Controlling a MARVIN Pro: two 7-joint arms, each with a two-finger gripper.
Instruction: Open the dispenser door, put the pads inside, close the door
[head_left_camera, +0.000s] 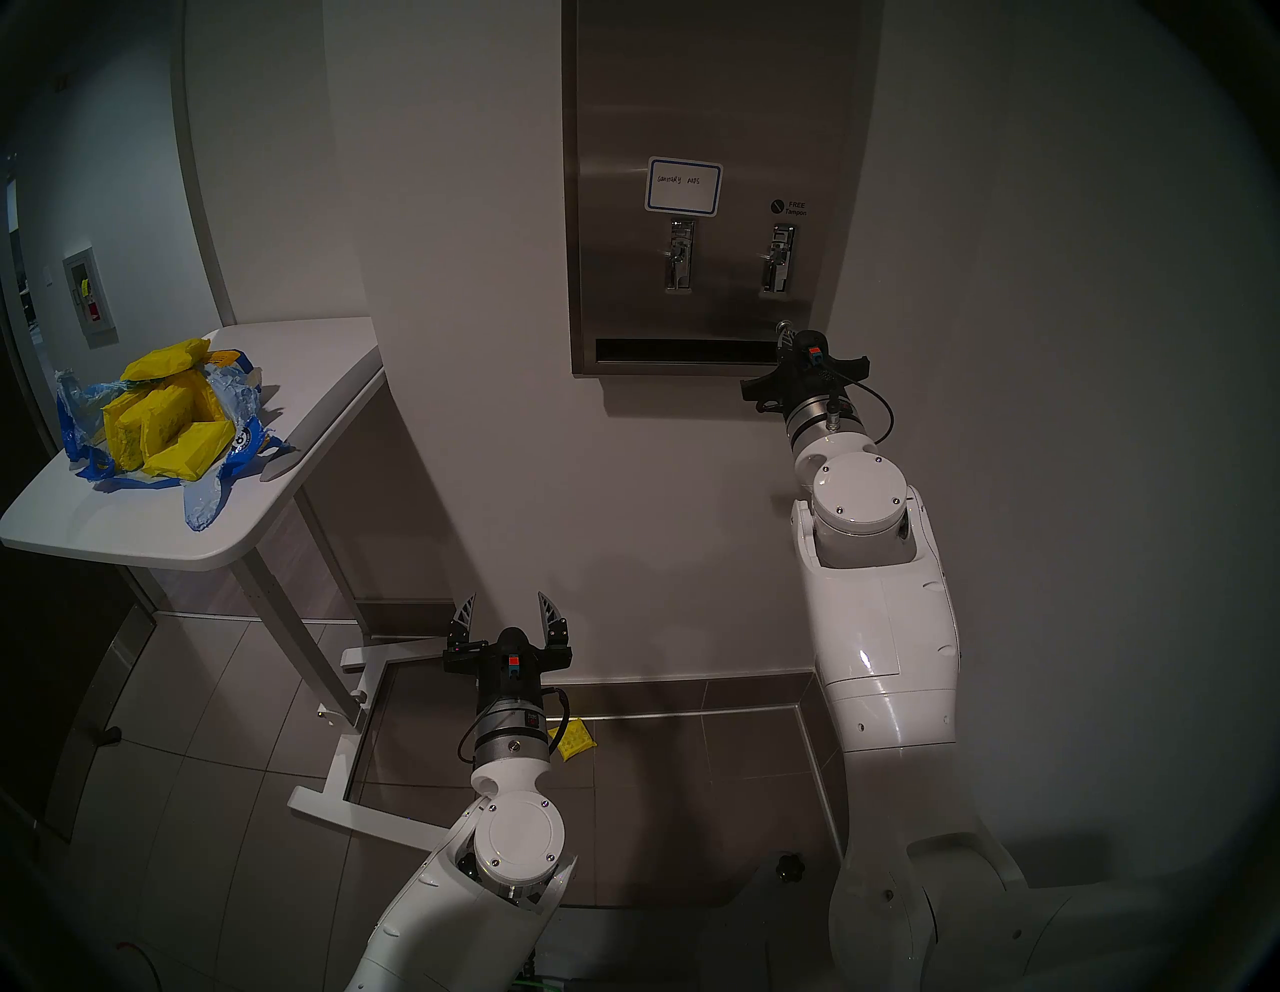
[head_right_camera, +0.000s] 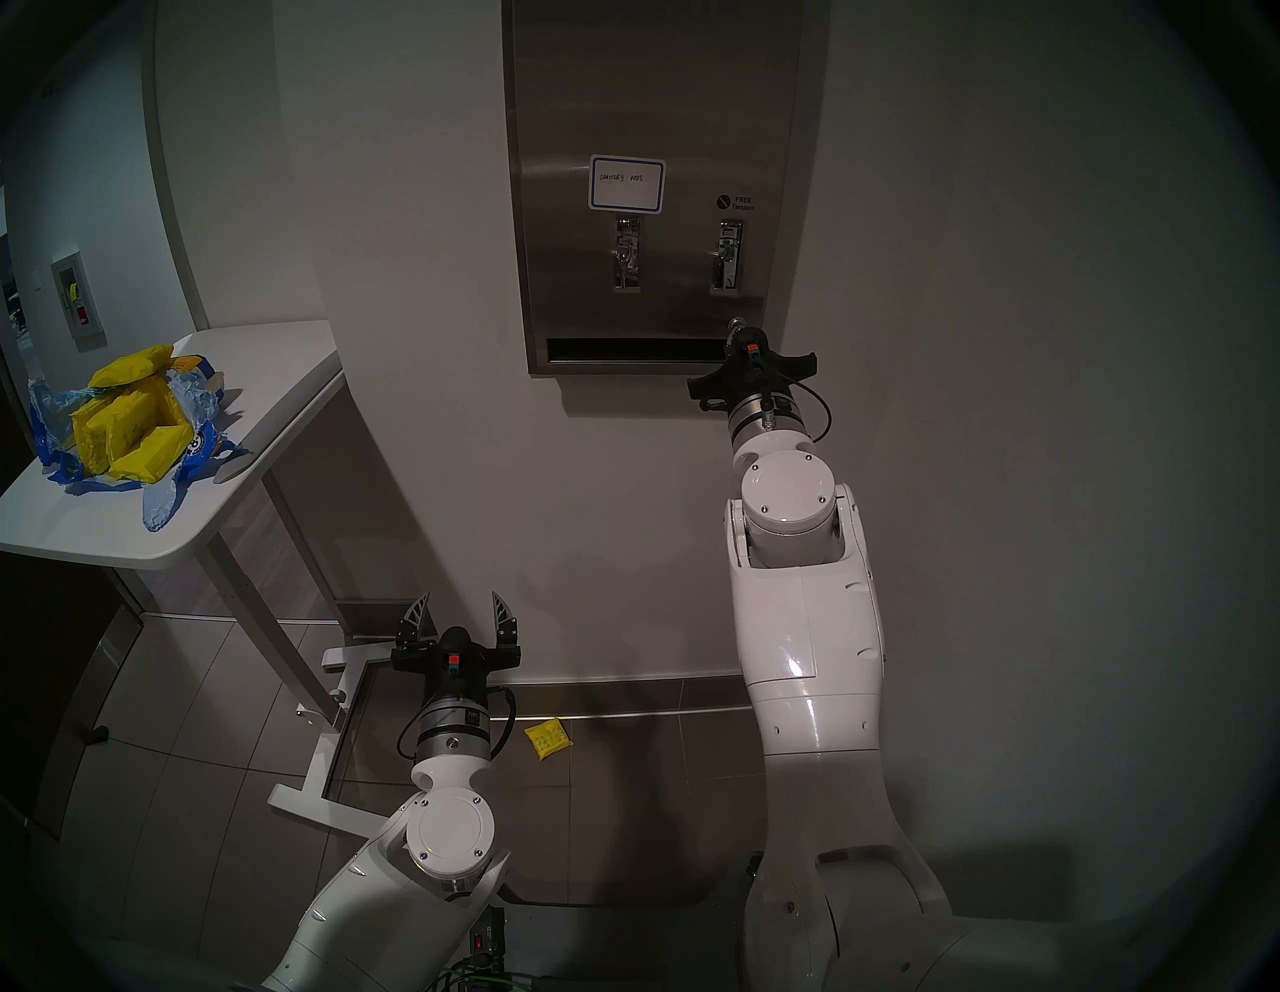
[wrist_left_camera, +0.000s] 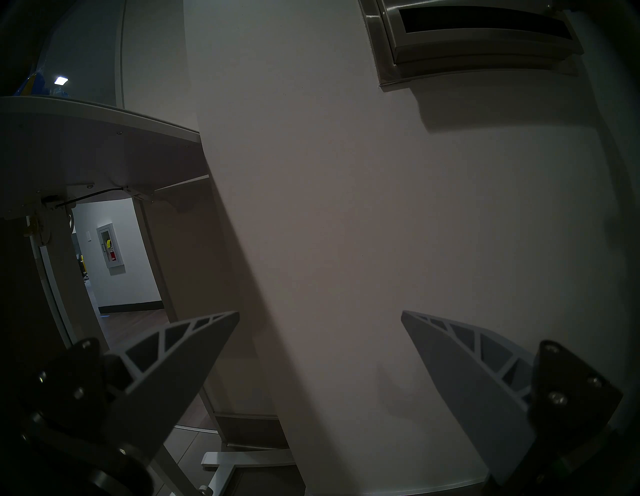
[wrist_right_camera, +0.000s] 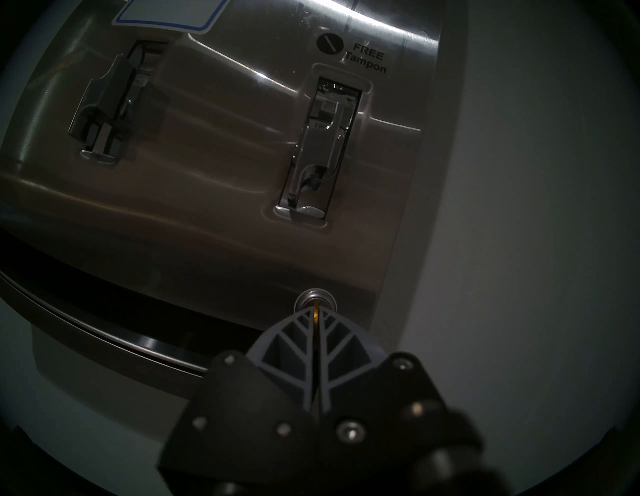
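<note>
Dispenser door (head_left_camera: 699, 125) shut flush on wall cabinet. Right hand (wrist_right_camera: 316, 313) pressed together on a thin brass key in the small round lock (wrist_right_camera: 315, 299) at door's lower right. Yellow pads (head_left_camera: 163, 415) piled in torn bag on counter (head_left_camera: 291, 388), far left; one pad on floor (head_right_camera: 547, 740). Left hand (head_left_camera: 509, 609) spread, empty, low.

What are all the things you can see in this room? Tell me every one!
dispenser door: one, steel, on the wall, shut
label: one, white with blue border, on the door
levers: two, shiny metal, under the label
lock: one, round, low right on the door
key: one, gold sliver, in the lock
pads: several, yellow, in the bag
bag: one, blue and clear, torn, on the table
table: one, white, left
stray pad: one, yellow, on the floor
left gripper: open, empty
right gripper: shut on the key
</note>
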